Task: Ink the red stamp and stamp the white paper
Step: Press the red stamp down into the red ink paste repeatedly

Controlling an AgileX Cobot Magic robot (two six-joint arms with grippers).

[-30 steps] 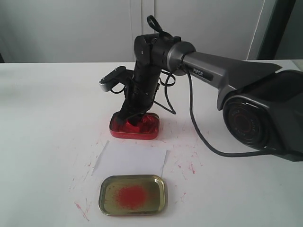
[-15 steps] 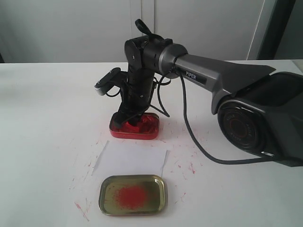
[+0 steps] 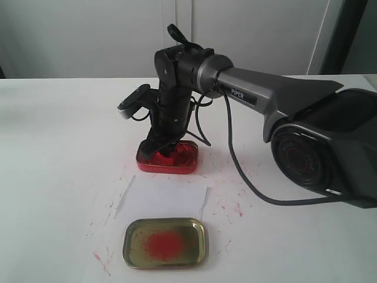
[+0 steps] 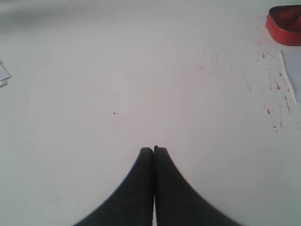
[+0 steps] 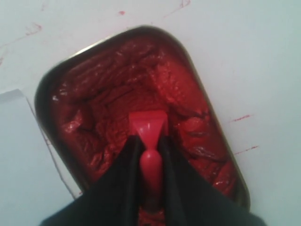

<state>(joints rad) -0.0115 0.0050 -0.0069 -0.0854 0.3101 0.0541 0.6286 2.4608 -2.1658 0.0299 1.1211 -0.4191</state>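
The red stamp (image 5: 149, 126) is pinched by its knob handle in my right gripper (image 5: 149, 141), which is shut on it. Its square base presses into the red ink paste of the red rectangular tin (image 5: 89, 108). In the exterior view my right gripper (image 3: 160, 144) reaches down into that tin (image 3: 179, 163) from above. The white paper (image 3: 165, 200) lies flat just in front of the tin, apart from the gripper. My left gripper (image 4: 154, 149) is shut and empty above bare tabletop, with the tin (image 4: 284, 23) and the paper's edge (image 4: 292, 70) far off to one side.
A gold-coloured tin lid (image 3: 165, 242) with a red smear overlaps the paper's near edge. Red ink specks (image 3: 103, 259) dot the white tabletop around the paper. The right arm's base (image 3: 318, 147) fills the right side, and a black cable (image 3: 241, 165) hangs from the arm.
The right arm's wrist swung a little to the left over the tin a second ago and is still moving slightly. The stamp stays down in the ink paste.
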